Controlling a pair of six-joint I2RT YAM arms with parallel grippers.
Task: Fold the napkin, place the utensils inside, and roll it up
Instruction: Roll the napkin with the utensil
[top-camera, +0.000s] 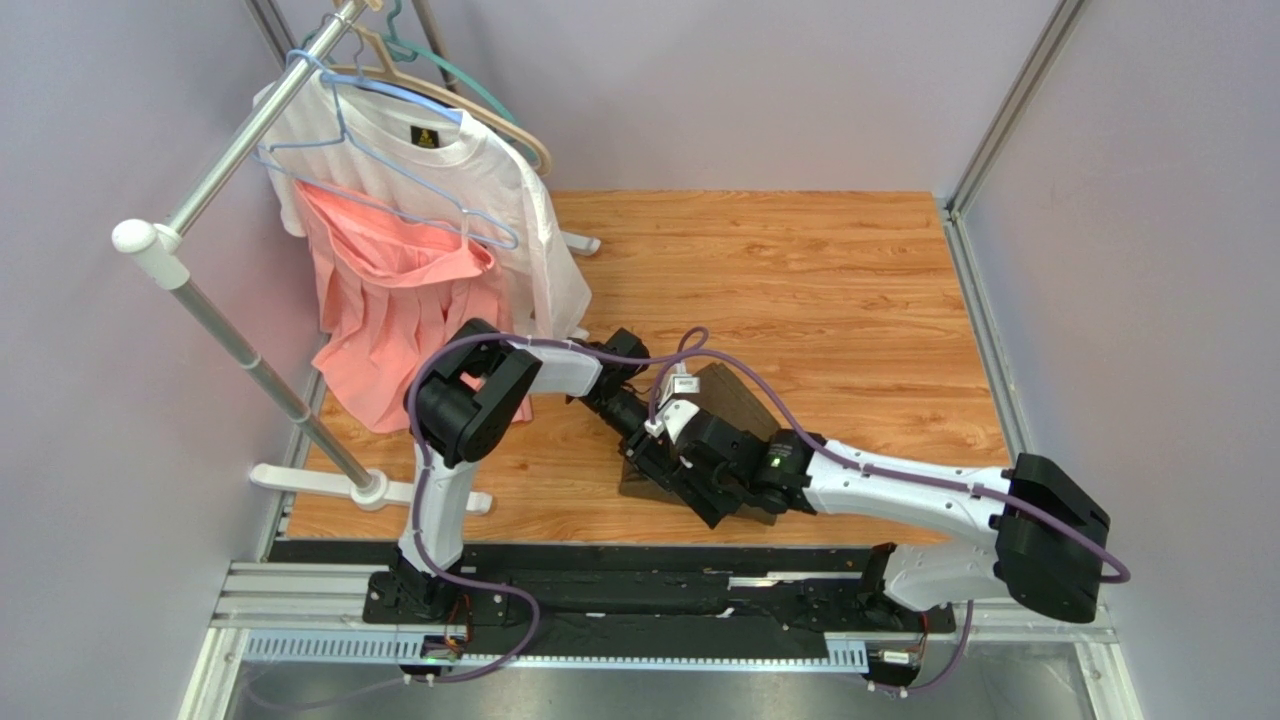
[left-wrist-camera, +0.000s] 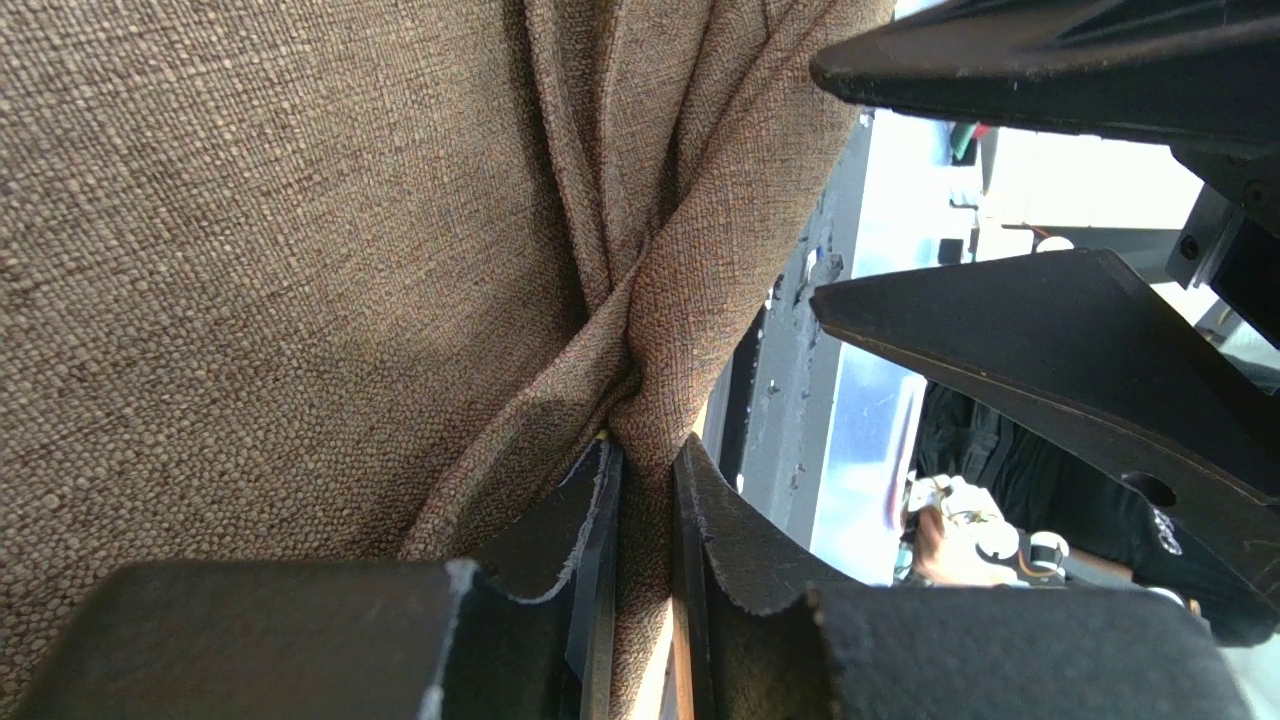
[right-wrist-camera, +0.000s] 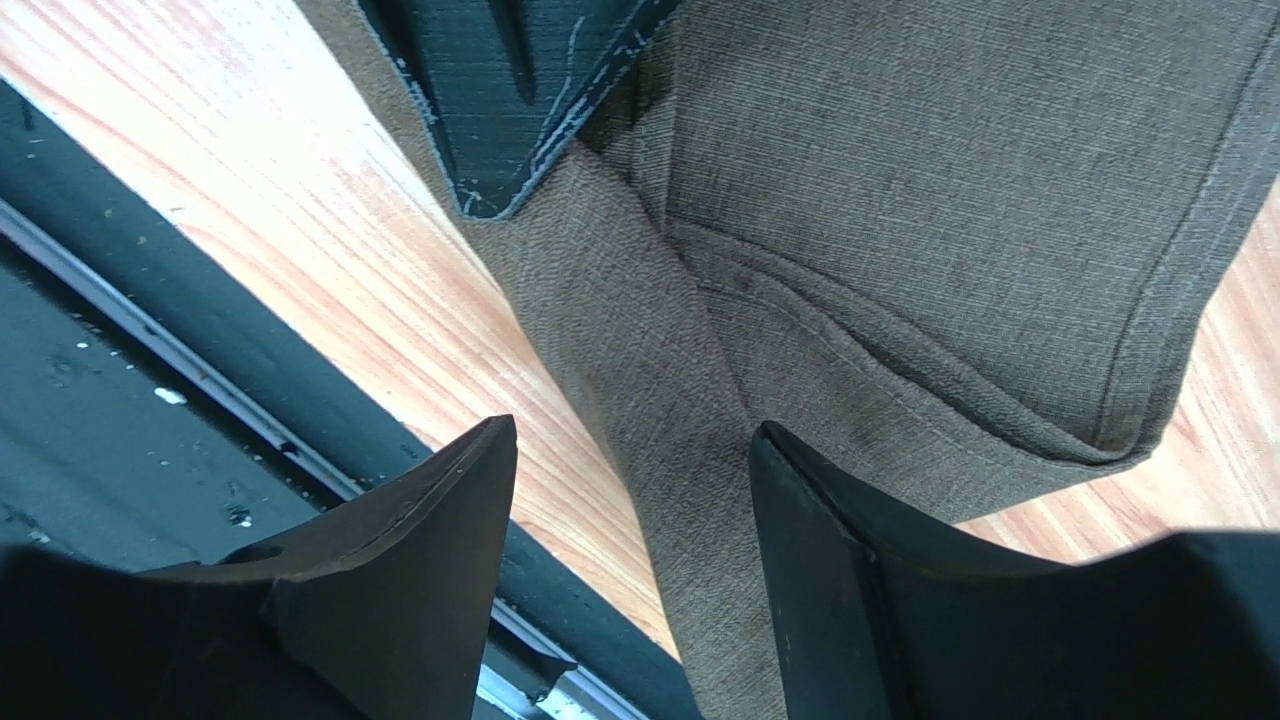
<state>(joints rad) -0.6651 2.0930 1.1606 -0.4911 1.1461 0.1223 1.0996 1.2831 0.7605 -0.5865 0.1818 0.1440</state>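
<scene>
The dark olive-brown napkin (top-camera: 736, 393) lies bunched on the wooden table under both arms. In the left wrist view my left gripper (left-wrist-camera: 646, 450) is shut on a gathered fold of the napkin (left-wrist-camera: 301, 255), which fills about the left half of that view. In the right wrist view my right gripper (right-wrist-camera: 631, 435) is open, with a hanging strip of the napkin (right-wrist-camera: 902, 225) running between its fingers without being clamped. One left finger (right-wrist-camera: 511, 90) shows at the top, on the cloth. From above, the left gripper (top-camera: 643, 425) and right gripper (top-camera: 684, 462) meet over the napkin. The knife and fork are hidden.
A clothes rack (top-camera: 226, 323) stands at the left with a white T-shirt (top-camera: 481, 180) and a pink garment (top-camera: 391, 300) on hangers. The table's near edge and black rail (right-wrist-camera: 181, 360) lie just under the right gripper. Walls close in the sides and back.
</scene>
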